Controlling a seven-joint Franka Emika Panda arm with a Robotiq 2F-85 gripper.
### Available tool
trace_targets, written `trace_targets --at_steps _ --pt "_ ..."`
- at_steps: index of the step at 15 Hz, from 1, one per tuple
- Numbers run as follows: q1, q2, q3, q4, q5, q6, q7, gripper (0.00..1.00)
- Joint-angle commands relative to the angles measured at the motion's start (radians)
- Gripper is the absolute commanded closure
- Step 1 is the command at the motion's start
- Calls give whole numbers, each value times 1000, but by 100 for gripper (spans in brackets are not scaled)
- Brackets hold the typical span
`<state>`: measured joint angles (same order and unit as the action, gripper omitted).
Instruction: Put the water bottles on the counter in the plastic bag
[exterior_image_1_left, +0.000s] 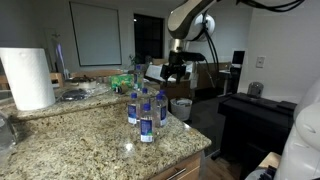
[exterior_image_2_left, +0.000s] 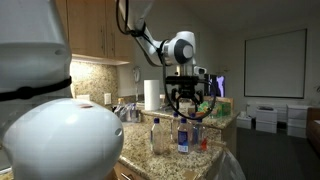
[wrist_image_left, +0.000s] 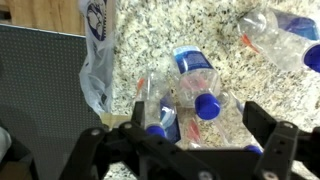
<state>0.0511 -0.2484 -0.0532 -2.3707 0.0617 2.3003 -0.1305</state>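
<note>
In an exterior view the water bottles (exterior_image_1_left: 145, 112) stand clustered on the granite counter (exterior_image_1_left: 90, 140). The plastic bag (exterior_image_1_left: 181, 107) sits just past its edge. In an exterior view the gripper (exterior_image_2_left: 185, 97) hangs above them, spread wide and empty. In the wrist view the bottles (blue caps up) show between its fingers (wrist_image_left: 140, 112), with the bag at the counter's edge.

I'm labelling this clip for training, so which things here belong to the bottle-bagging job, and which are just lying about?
Job: water bottles, plastic bag, counter, open tool above the bottles.
Lying about: paper-towel roll, wall screen.
</note>
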Motion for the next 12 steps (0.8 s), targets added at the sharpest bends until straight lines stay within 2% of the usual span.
trace_targets --at_steps 1,5,11,12 --pt "36 103 -2 77 131 0 -133 0" --pt "38 179 13 117 212 -38 -225 0" --pt "18 229 37 148 116 -98 -186 0" --pt "18 232 39 151 111 -98 -190 4"
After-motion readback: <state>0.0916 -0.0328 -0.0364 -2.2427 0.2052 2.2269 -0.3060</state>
